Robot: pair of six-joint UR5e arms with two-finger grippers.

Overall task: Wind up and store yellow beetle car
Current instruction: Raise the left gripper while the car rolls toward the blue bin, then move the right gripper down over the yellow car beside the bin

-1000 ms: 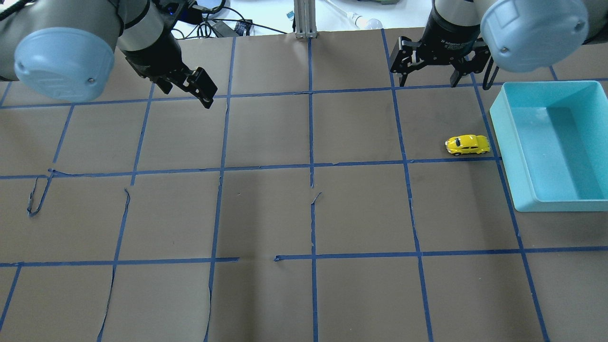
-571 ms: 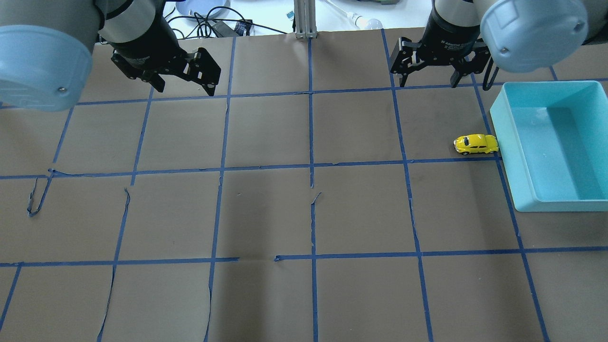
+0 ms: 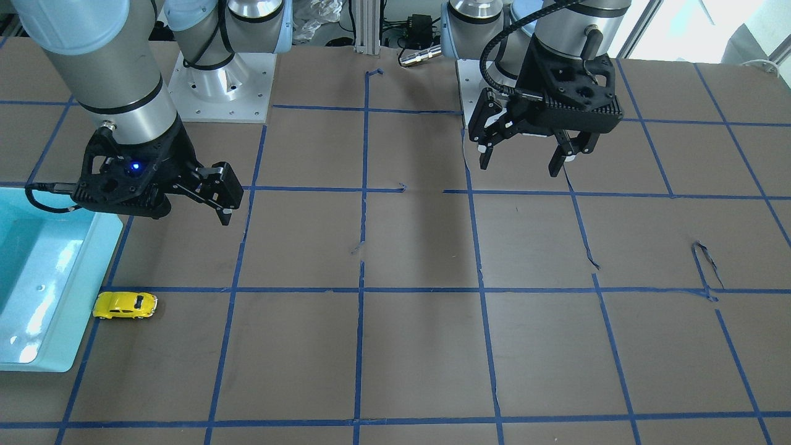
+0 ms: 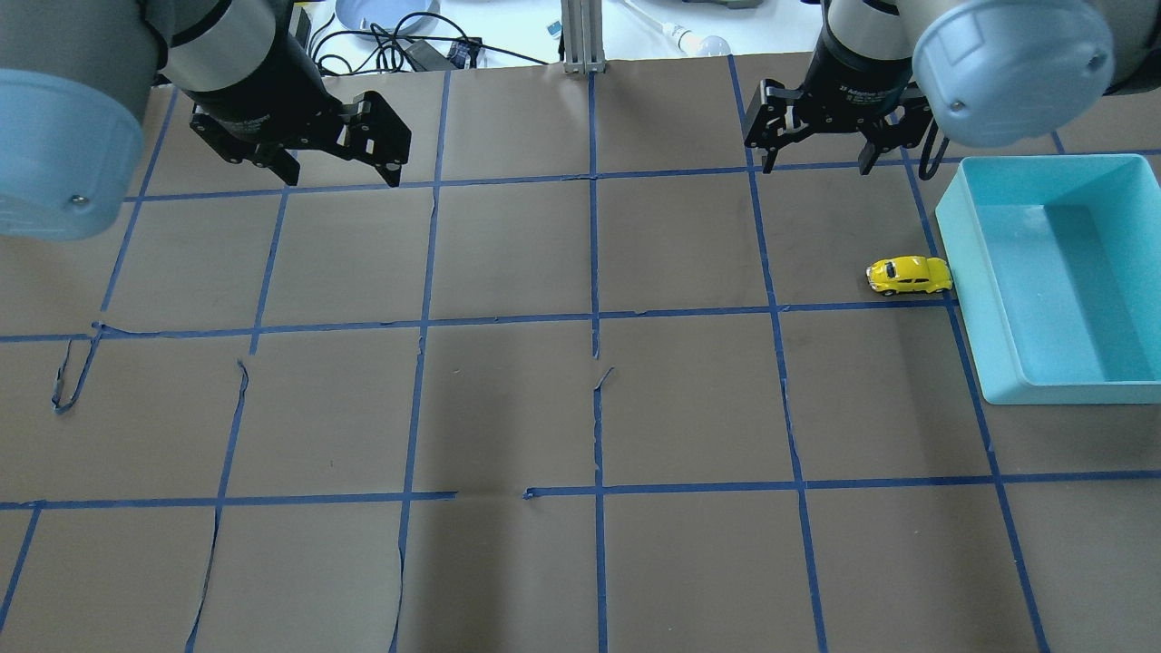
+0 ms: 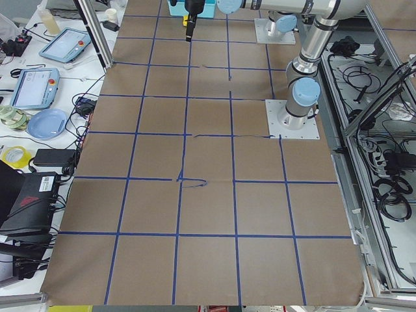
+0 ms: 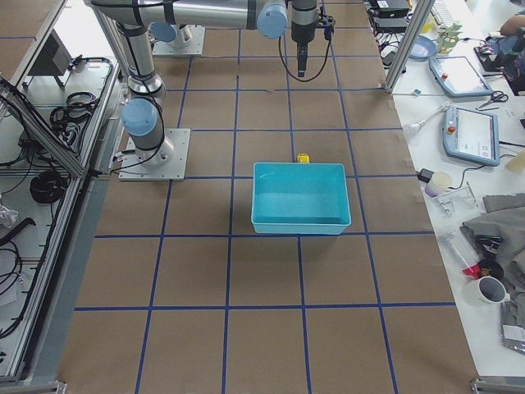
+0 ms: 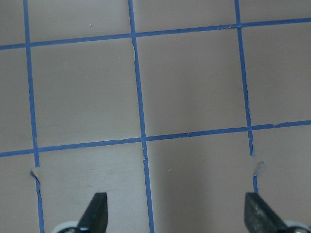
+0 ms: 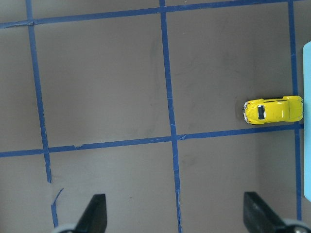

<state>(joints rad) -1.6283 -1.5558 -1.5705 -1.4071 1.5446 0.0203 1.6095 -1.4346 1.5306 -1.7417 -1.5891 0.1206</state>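
Moved: yellow beetle car, now against teal bin.
Grippers: left gripper and right gripper wide, empty.
Risk: bin wall may block a finger at pickup.

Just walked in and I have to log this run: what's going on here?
Nothing is being held. The small glossy yellow toy beetle car sits on the brown taped table, one end against the outer wall of the open turquoise plastic bin, not inside it. The right gripper hovers open, apart from the car; the left gripper hovers open across the table. Storing is not yet done.
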